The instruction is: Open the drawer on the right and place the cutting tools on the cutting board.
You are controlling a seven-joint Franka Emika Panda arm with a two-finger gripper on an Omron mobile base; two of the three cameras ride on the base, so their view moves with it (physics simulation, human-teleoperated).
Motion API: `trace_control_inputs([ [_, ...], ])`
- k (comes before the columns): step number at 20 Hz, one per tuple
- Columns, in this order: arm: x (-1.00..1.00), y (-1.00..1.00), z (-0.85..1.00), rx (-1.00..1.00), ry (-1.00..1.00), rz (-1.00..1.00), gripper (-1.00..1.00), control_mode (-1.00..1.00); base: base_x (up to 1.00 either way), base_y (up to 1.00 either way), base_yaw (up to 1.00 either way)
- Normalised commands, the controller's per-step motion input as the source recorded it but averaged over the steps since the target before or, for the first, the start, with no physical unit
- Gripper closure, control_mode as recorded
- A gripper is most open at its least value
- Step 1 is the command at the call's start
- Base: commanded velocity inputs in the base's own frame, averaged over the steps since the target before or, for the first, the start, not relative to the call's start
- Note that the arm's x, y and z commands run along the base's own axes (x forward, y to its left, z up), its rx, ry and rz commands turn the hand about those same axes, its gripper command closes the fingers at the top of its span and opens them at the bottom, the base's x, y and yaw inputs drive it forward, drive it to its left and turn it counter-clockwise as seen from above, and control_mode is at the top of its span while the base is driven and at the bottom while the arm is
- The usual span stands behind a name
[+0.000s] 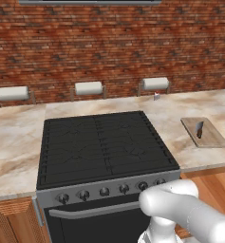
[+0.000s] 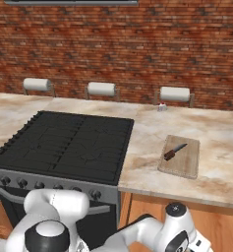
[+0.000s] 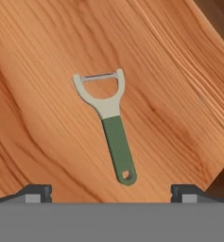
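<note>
We see a red brick wall point(image 1: 109, 42) across the top of both base views. Three paper-towel rolls point(image 1: 89, 88) hang along its foot. Below, the beige marbled bench point(image 1: 14, 137) flanks a black stove point(image 1: 102, 144), its knobs point(image 1: 104, 191) at lower centre.

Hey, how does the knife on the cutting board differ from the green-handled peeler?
The knife lies on the light cutting board up on the counter; the peeler lies on orange-brown wood under the open pincer. The knife is dark with a straight blade; the peeler has a green handle and pale Y-shaped head. Both are slim and lie flat.
</note>
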Motion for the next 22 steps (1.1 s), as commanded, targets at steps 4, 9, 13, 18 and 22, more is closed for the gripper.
trace_control_inputs([
  [4,-0.01,-0.06,-0.29,0.05,0.00,0.06,-1.00,-1.00,0.00,0.00,0.00],
  [9,0.00,-0.16,-0.31,0.04,0.00,0.06,-1.00,-1.00,0.00,0.00,0.00],
  [13,-0.01,-0.21,-0.31,0.00,0.01,0.03,-1.00,-1.00,0.00,0.00,0.00],
  [18,0.00,-0.09,-0.40,0.00,0.07,0.03,-1.00,-1.00,0.00,0.00,0.00],
  [22,0.00,-0.10,-0.42,0.00,0.08,0.04,-1.00,-1.00,0.00,0.00,0.00],
])
